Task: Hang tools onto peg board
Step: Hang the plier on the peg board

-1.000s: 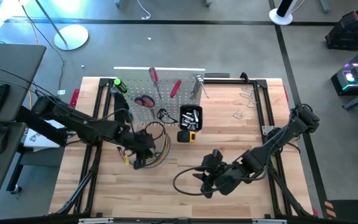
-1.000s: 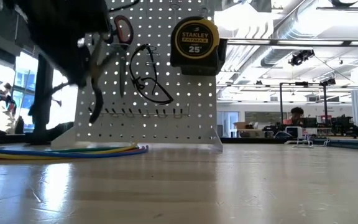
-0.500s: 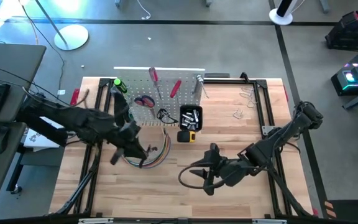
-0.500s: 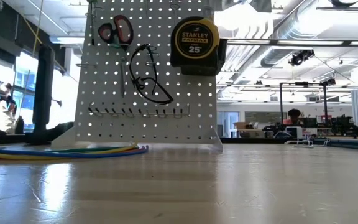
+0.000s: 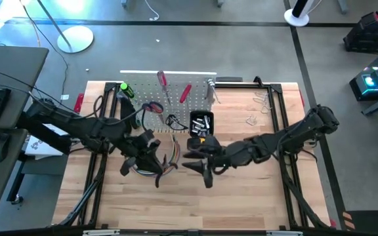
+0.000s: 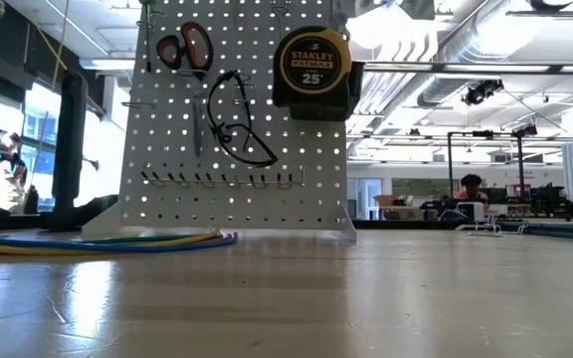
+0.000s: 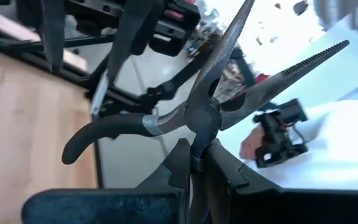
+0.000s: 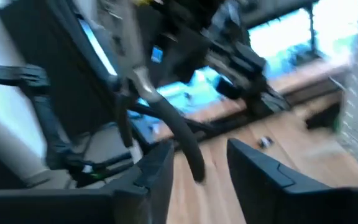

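The small black bin (image 5: 201,122) fixed to the peg board (image 5: 169,101) holds a heap of silvery metal pieces, too small to tell apart. Also on the board, seen from above, are red-handled scissors (image 5: 152,107), two red-handled screwdrivers (image 5: 162,79), a green-handled screwdriver (image 5: 126,89) at its left edge, and a yellow tape measure (image 5: 200,142) just below the bin. The low view shows the board standing upright with the scissors (image 6: 186,47), a pair of black-framed glasses (image 6: 237,124) and the tape measure (image 6: 312,64) hanging on it, coloured cables (image 6: 107,240) lying at its foot, and neither of my arms. My left wrist view shows what I carry: my left gripper (image 7: 194,163) is clamped on black-handled pliers (image 7: 199,112) at their pivot, the toothed nose splayed apart and pointing away from me. From above, my left gripper (image 5: 151,156) hangs over the cable bundle in front of the board, the arm stretched in from the left. My right gripper (image 5: 202,164) reaches in from the right, close beside it, fingers (image 8: 156,171) parted, with one black pliers handle between them, though I cannot tell whether they touch it.
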Robot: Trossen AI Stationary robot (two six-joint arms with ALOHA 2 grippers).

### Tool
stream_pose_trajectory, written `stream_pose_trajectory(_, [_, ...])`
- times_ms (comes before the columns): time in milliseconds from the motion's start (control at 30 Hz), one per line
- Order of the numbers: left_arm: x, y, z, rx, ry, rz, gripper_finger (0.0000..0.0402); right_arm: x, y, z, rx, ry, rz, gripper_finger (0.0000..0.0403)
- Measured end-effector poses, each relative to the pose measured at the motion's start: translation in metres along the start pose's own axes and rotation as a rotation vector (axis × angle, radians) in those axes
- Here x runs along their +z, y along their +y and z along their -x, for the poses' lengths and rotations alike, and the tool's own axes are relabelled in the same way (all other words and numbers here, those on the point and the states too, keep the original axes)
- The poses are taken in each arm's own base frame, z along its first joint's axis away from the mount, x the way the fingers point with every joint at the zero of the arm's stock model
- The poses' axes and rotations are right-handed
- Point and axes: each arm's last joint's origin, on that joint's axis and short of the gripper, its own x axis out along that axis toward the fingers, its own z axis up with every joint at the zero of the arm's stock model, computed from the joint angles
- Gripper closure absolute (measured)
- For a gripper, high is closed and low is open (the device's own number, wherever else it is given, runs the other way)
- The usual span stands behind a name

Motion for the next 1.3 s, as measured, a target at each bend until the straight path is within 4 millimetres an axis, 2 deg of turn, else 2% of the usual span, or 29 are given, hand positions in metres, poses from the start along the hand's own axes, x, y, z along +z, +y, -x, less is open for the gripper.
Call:
stream_pose_trajectory(167, [0.002, -0.002, -0.003, -0.072, 0.009, 0.015, 0.0386, 0.015, 0.001, -0.002, 0.103, -0.105, 0.057, 0.0221])
stream_pose_trajectory(400, [0.002, 0.002, -0.011, -0.085, 0.001, 0.015, 0.0386, 0.027, -0.008, -0.006, 0.152, -0.148, 0.012, 0.0182])
stream_pose_trajectory(833, [0.016, 0.034, -0.032, -0.113, -0.045, -0.011, 0.0386, 0.033, -0.014, -0.009, 0.287, -0.111, -0.016, 0.0180])
stream_pose_trajectory(1133, [0.026, 0.039, -0.028, -0.132, -0.094, -0.023, 0.0386, 0.032, -0.014, -0.009, 0.308, -0.089, -0.011, 0.0181])
stream_pose_trajectory(1300, [0.028, 0.042, -0.027, -0.120, -0.096, -0.017, 0.0386, 0.032, -0.014, -0.009, 0.305, -0.093, 0.000, 0.0202])
